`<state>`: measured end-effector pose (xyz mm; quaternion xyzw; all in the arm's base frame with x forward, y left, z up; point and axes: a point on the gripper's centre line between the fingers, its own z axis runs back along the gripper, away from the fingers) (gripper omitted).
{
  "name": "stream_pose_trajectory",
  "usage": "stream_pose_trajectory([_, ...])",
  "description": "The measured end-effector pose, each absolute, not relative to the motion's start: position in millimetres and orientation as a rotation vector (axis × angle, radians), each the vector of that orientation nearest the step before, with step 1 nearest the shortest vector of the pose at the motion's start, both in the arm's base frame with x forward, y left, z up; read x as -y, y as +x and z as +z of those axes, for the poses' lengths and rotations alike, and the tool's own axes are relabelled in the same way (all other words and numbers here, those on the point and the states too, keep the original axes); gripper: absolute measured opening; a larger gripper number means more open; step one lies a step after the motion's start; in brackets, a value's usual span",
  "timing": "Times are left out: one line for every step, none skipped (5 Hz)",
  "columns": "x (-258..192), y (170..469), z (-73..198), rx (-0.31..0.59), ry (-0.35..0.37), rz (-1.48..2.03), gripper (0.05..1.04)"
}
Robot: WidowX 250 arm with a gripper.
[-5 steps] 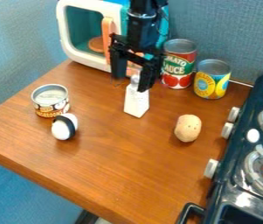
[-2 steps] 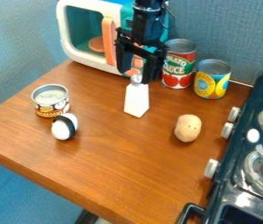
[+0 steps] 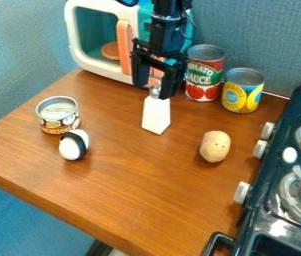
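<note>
The pincer [image 3: 154, 90], spread wide and gripping nothing, hangs at the white bottle's [image 3: 156, 116] silvery top [image 3: 155, 92]; a red-labelled can [image 3: 205, 75] stands near its right.

1. A brown, wood-grained table [image 3: 146, 195] with a straight front edge.
2. Behind the table, a blue-gray wall [image 3: 279, 40] with a fabric-like texture.
3. Left of the table, a lighter blue textured wall [image 3: 19, 55].
4. Below the table's front edge, a deeper blue surface [image 3: 26, 225].
5. Soft light on the table.
</note>
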<state>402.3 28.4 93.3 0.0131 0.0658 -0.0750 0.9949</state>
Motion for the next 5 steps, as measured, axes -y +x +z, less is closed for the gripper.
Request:
stream_pose_trajectory([-27.6, 405.3, 82.2, -0.151, 0.018, -0.148, 1.001])
stream_pose_trajectory([-26.1, 406.6, 70.6, -0.163, 0.003, -0.139, 0.952])
stream_pose_trajectory([-29.1, 411.1, 68.0, -0.129, -0.017, -0.119, 0.676])
stream_pose_trajectory([-28.4, 402.6, 65.9, -0.115, -0.018, -0.089, 0.624])
stream_pose_trajectory([-23.7, 391.0, 81.9, -0.077, -0.004, -0.029, 0.624])
